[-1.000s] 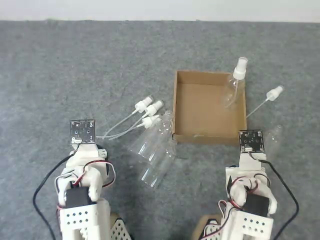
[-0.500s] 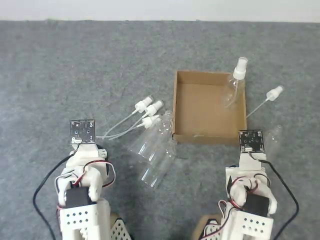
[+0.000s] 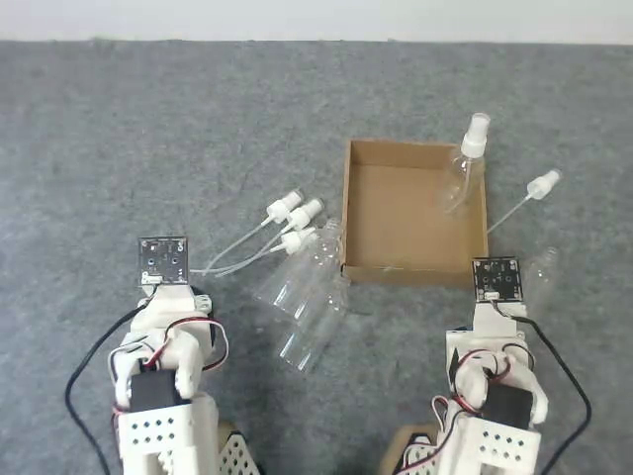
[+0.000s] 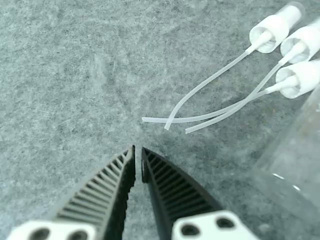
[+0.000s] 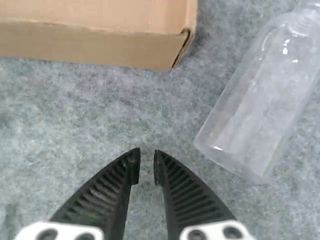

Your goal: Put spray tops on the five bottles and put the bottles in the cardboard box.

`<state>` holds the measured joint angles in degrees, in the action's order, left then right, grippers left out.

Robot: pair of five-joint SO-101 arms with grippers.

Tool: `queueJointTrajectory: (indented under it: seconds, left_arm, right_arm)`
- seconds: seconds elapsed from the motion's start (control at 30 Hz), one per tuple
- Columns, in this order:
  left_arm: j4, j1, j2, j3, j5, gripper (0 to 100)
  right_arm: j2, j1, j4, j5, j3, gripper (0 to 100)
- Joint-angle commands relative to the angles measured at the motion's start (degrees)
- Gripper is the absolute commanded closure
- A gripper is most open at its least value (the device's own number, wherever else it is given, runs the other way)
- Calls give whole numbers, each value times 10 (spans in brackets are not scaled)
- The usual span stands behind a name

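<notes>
The left pincer [image 4: 138, 152] and right pincer [image 5: 146, 157] are held nearly closed and empty over the counter [image 3: 148, 119]. Just ahead of the left pincer, three loose spray tops [image 4: 299, 47] are seen beside a cluster of uncapped bottles [image 3: 307, 287]. Another uncapped bottle [image 5: 260, 110] lies beside the right pincer, with the cardboard box [image 5: 100, 42] ahead. Farther off, one capped bottle [image 3: 463, 178] is lodged in the box (the only one judged finished). A fourth top [image 3: 543, 184] lies outside it.

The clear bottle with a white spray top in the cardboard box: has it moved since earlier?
No. The clear bottle stays at the far right corner of the brown cardboard box.
</notes>
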<state>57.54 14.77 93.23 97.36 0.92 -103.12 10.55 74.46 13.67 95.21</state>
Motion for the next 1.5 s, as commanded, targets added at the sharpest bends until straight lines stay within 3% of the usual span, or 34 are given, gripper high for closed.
queueJointTrajectory:
  seconds: [0.0,0.4,0.67,0.87,1.0,1.2,1.37,1.47]
  left_arm:
    - [1,-2,10,-5,4,986]
    - [2,3,10,-5,4,986]
    - [3,3,10,-5,4,986]
    - [3,3,10,-5,4,987]
    - [3,3,10,-5,4,987]
    - [3,3,10,-5,4,987]
    - [3,3,10,-5,4,987]
    - [3,3,10,-5,4,987]
  right_arm:
    - [-9,2,5,2,12,990]
    - [-9,7,0,5,11,991]
    - [-9,7,-112,6,-11,989]
    - [-6,13,-141,6,-165,988]
    - [7,56,-146,6,-268,987]
    - [214,113,-208,4,-372,890]
    - [467,132,-240,1,-501,886]
    - [620,135,-240,-37,-610,886]
